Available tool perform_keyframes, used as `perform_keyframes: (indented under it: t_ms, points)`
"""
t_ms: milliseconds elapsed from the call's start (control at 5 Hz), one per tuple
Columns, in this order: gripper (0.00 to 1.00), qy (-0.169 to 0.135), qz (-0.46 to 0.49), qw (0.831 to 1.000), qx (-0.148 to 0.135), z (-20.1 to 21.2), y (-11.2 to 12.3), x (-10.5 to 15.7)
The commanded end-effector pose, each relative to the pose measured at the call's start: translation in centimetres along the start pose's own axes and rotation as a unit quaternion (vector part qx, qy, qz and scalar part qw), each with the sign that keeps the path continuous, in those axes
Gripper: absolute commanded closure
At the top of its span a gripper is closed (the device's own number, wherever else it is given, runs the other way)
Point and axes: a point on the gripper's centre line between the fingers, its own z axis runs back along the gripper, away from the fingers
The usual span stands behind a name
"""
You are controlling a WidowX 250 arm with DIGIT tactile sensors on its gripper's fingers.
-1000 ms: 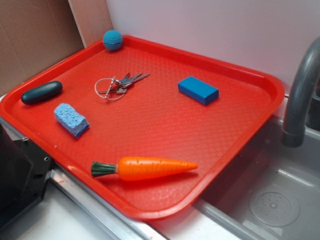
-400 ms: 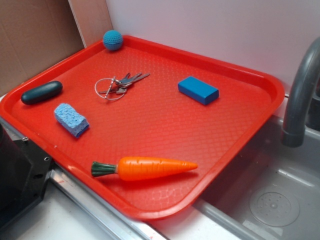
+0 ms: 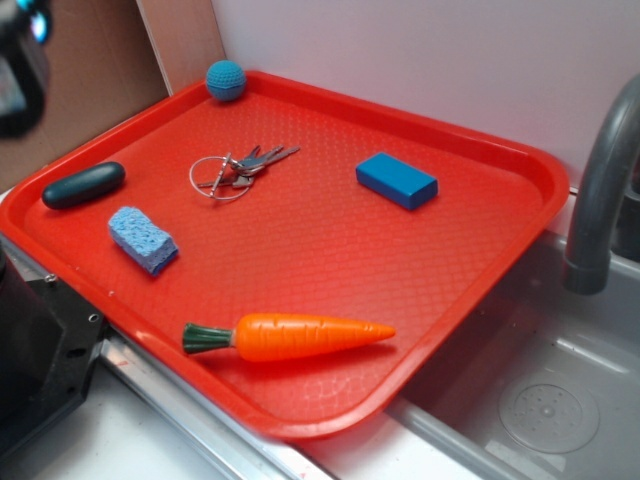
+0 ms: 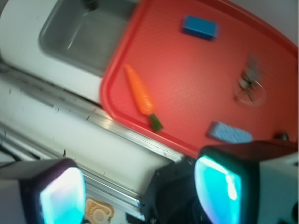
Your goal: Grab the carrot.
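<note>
Exterior view: a blurred dark part of the robot arm point(image 3: 22, 62) shows only at the top left corner, high above the scene; the fingertips are just inside the frame there.
Wrist view: the gripper point(image 4: 140, 189) is seen from above, its two fingers with glowing cyan pads point(image 4: 62, 196) set wide apart, nothing between them; it hangs over the white counter point(image 4: 56, 116), well apart from the tray.
Carrot: the glossy orange plastic toy carrot point(image 3: 300, 336) with a short dark green stem lies flat near the front edge of the tray, stem to the left and tip to the right in the exterior view.
Tray: a red textured plastic tray point(image 3: 330, 250) with a raised rim, set partly over a grey sink point(image 3: 560, 400).
Other items on the tray: a blue rectangular block point(image 3: 396, 180), a bunch of metal keys on a wire ring point(image 3: 235, 172), a light blue sponge piece point(image 3: 143, 239), a dark oval capsule-shaped object point(image 3: 83, 185), a teal knitted ball point(image 3: 226, 80) in the far corner.
Faucet: a grey curved tap point(image 3: 600, 190) stands at the right.
</note>
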Motion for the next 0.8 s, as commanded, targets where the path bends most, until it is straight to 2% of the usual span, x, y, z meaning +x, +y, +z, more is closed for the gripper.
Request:
perform_keyframes:
  t_ms: [0,200,400,600]
  points:
    - [0.00,-0.025,-0.001,1.000,-0.012,1.3,-0.5,-0.5]
    - [0.00,-0.001,0.000,1.000,0.030,-2.1,3.0,0.4]
    - [0.00,-0.021,0.001,0.997,0.075,-2.5,5.8,3.4]
    - [0.00,0.016,0.006,0.997,0.078,-4.9,7.3,4.3]
